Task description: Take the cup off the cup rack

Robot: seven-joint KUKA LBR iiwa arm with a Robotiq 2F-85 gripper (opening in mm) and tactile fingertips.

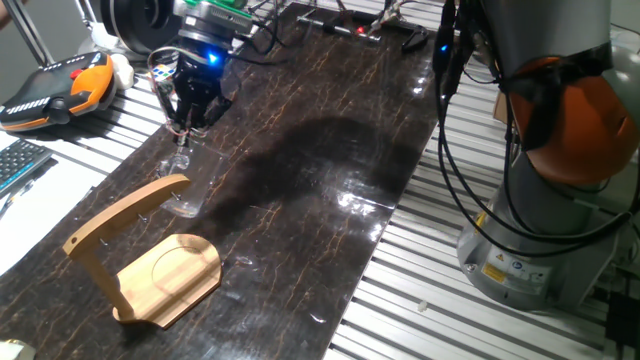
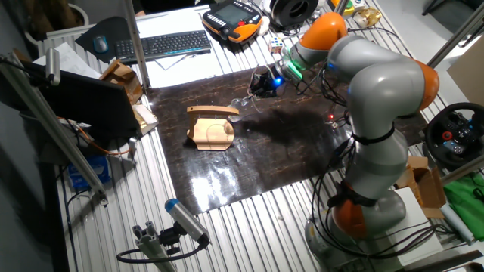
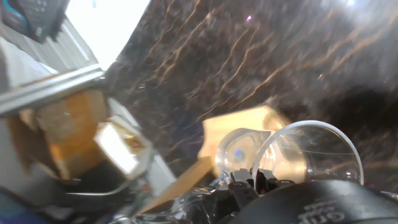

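Hand (image 1: 184, 128): fingers clamped on the rim of the clear glass cup (image 1: 183, 184) | Cup: hangs below the hand, just beside the tip of the rack's arched arm; contact with arm or tabletop unclear | Bamboo cup rack (image 1: 150, 258): upright on the dark marbled tabletop (image 1: 330, 150), round recess in its base bare
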